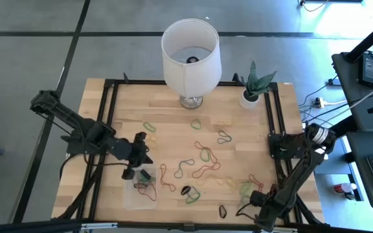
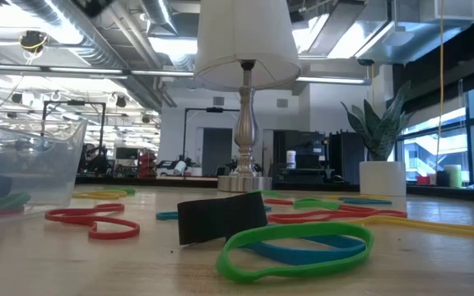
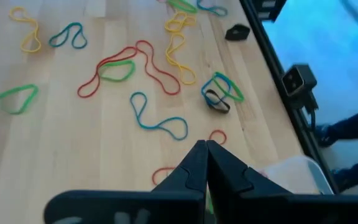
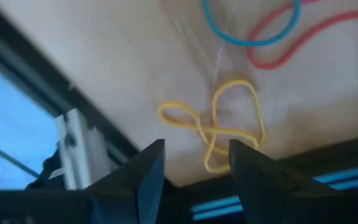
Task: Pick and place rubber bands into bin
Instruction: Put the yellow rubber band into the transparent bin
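Rubber bands (image 1: 203, 155) in red, green, blue, yellow and black lie scattered flat on the wooden table. The clear bin (image 1: 144, 193) stands near the front left with a few bands inside; the low view shows it at the left (image 2: 23, 164). My left gripper (image 3: 201, 158) is shut, with nothing showing between its fingers. It hovers at the bin's far edge (image 1: 135, 167). My right gripper (image 4: 197, 152) is open near the front right (image 1: 254, 202), pointing steeply down, its fingers standing above and on either side of a twisted yellow band (image 4: 219, 127).
A white lamp (image 1: 190, 55) and a potted plant (image 1: 254, 90) stand at the table's far edge. A black frame rail (image 1: 274, 129) runs along the right side, close to my right gripper. In the low view a green band (image 2: 295, 247) and a black band (image 2: 220, 218) lie nearest.
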Controlling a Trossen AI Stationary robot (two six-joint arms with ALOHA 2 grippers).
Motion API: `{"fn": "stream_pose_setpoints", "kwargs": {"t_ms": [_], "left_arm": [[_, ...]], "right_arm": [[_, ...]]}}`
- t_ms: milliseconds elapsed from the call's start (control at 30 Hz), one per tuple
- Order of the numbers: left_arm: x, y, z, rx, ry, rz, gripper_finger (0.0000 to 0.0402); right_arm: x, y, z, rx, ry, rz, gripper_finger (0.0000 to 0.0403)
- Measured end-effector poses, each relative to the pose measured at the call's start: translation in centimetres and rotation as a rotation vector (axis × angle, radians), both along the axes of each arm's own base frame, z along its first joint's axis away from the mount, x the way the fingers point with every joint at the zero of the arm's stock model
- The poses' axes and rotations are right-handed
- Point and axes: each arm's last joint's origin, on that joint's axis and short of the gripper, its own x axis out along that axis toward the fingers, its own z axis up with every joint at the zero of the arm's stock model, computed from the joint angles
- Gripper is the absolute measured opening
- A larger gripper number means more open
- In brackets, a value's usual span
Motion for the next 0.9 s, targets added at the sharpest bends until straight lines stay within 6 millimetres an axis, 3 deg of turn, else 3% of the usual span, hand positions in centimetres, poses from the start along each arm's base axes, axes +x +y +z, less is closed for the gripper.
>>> {"fn": "stream_pose_setpoints", "kwargs": {"t_ms": [300, 467, 533, 600, 900], "left_arm": [[-1.9, 2.5, -4.0, -0.071, -0.127, 0.126, 0.0001], [-2.6, 2.8, -4.4, -0.124, -0.140, 0.153, 0.0002], [-2.6, 2.8, -4.5, -0.123, -0.139, 0.153, 0.0001], [-2.7, 2.8, -4.4, -0.116, -0.144, 0.147, 0.0001], [-3.0, 3.0, -4.7, -0.086, -0.107, 0.139, 0.0002]], "right_arm": [[-0.4, 0.7, -2.9, -0.084, 0.065, 0.021, 0.0152], [-0.2, 0.7, -2.6, -0.071, 0.063, 0.005, 0.0040], [0.0, 0.7, -2.1, -0.078, 0.052, -0.020, 0.0013], [0.2, 0.8, -1.1, -0.080, 0.014, -0.046, 0.0013], [1.4, 1.5, 7.2, -0.165, -0.183, -0.176, 0.0003]]}}
